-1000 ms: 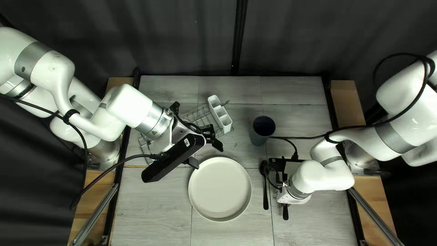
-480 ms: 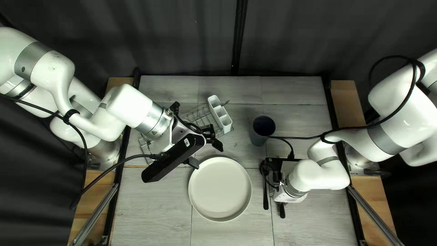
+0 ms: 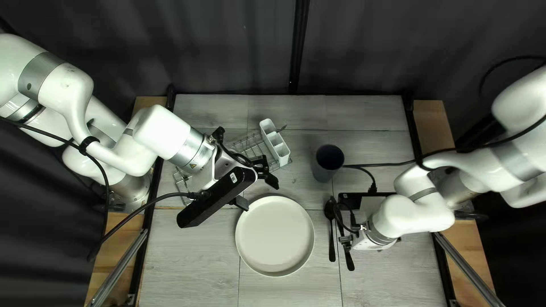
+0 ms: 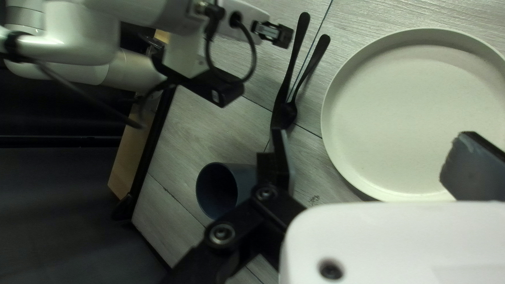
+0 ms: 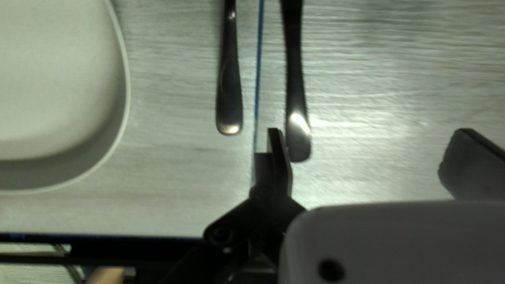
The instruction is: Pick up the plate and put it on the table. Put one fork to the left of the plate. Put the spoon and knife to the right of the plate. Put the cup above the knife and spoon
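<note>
Caddy (image 3: pixel 274 143), white, divided into compartments, at the right end of the wire rack (image 3: pixel 253 145); thin utensil (image 3: pixel 281 129) pokes out by its side, can't tell which compartment or what kind. Left arm (image 3: pixel 166 134) covers much of the rack, contents under it hidden. Cup (image 3: pixel 328 162), dark, upright, mouth up, on the worktop (image 3: pixel 369 113) right of the caddy. Plate (image 3: pixel 274 236) lies flat in the near half, nearer than the cup. Spoon (image 3: pixel 331 233) right of plate, bowl toward the far edge; knife (image 3: pixel 348 261) right of spoon, slanted, handles toward the near edge. Left arm reaches in over the rack, wrist tilted; left gripper (image 3: pixel 257 192) is above the area by the plate's far-left rim, fingers wide apart, holding nothing. Right arm (image 3: pixel 472 167) reaches in from the right, wrist low; right gripper (image 3: pixel 369 241) is just right of the knife, fingers wide apart, gripping nothing. One finger (image 5: pixel 279 163) sits right by the knife's handle end, contact unclear; the other stands well apart from it.
</note>
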Available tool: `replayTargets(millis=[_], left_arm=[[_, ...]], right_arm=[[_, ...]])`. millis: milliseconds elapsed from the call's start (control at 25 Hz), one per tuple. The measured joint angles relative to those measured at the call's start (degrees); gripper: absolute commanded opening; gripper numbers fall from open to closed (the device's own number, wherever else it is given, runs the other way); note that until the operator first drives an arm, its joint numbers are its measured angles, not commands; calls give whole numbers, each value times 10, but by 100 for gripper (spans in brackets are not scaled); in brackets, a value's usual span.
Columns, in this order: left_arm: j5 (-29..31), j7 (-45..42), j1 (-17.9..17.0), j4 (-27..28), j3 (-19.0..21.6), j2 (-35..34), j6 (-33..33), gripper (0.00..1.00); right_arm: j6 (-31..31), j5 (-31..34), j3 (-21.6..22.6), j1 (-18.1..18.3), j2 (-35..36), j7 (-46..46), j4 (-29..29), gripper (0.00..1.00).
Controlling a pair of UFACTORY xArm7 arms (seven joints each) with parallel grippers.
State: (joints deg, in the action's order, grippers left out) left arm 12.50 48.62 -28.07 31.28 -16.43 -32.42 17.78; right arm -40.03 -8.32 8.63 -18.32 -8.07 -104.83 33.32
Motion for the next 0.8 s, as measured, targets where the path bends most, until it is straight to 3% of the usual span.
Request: replayTargets(millis=[240, 440, 800], left_arm=[[0, 0, 0, 0, 0, 0, 0, 100], [0, 0, 0, 0, 0, 0, 0, 100], [0, 0, 0, 0, 0, 0, 0, 100]], right_arm=[[-71, 18, -8, 3, -57, 33, 14, 100], [-44, 22, -8, 0, -34, 59, 17, 100], [12, 48, -6, -1, 77, 84, 56, 100]])
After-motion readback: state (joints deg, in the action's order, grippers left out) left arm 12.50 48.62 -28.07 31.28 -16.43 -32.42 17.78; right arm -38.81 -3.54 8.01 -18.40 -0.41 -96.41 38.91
